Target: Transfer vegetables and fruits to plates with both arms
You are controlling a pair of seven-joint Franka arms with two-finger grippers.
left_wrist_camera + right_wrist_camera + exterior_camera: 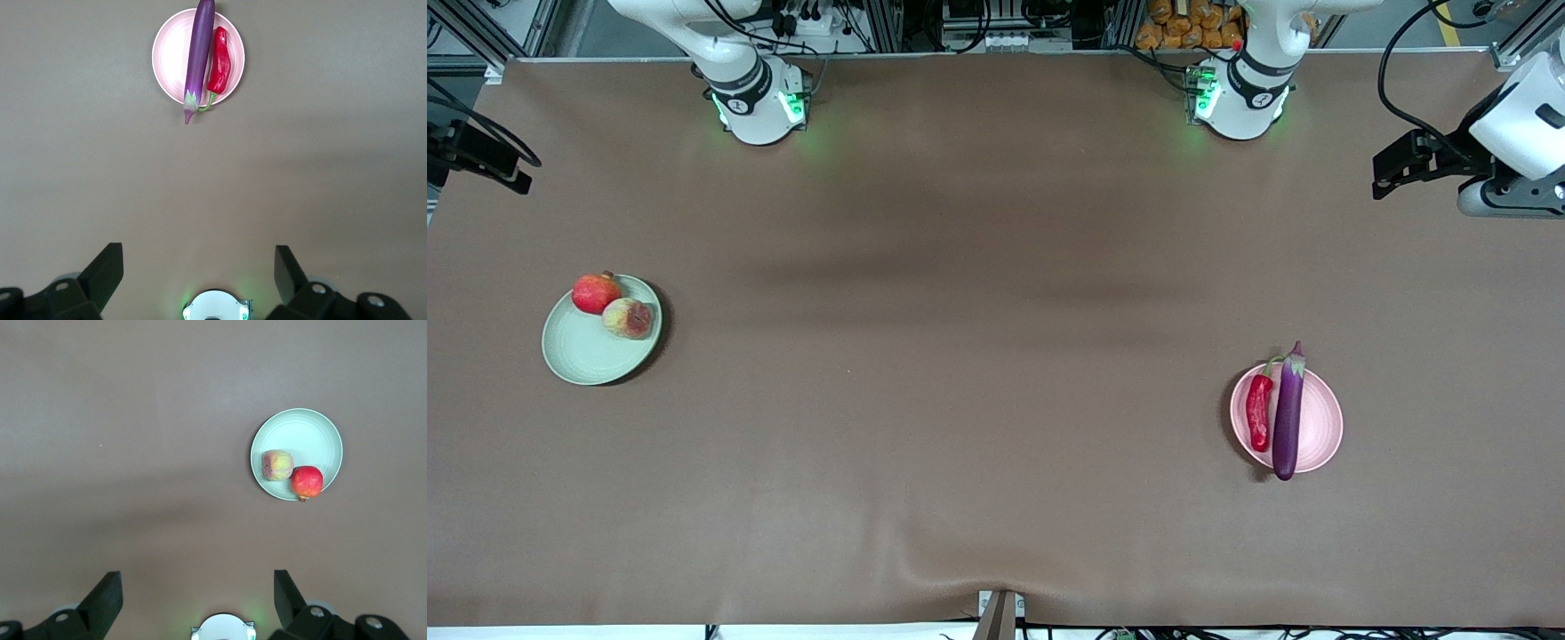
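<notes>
The purple eggplant (1288, 413) and the red chili pepper (1259, 411) lie side by side on the pink plate (1320, 422), toward the left arm's end; the eggplant overhangs the rim at both ends. The pomegranate (596, 292) and the peach-like fruit (628, 318) sit touching on the green plate (578, 351), toward the right arm's end. My left gripper (198, 270) is open and empty, high over the table by its own base (215, 307), well apart from the pink plate (170, 57). My right gripper (197, 597) is open and empty, high by its base (223, 628), well apart from the green plate (307, 437). Both grippers show in the front view.
A brown cloth (978, 356) covers the table. My black right gripper sticks in at the right arm's end. My white and black left wrist and gripper are at the left arm's end. A mount (1000, 613) sits at the front edge.
</notes>
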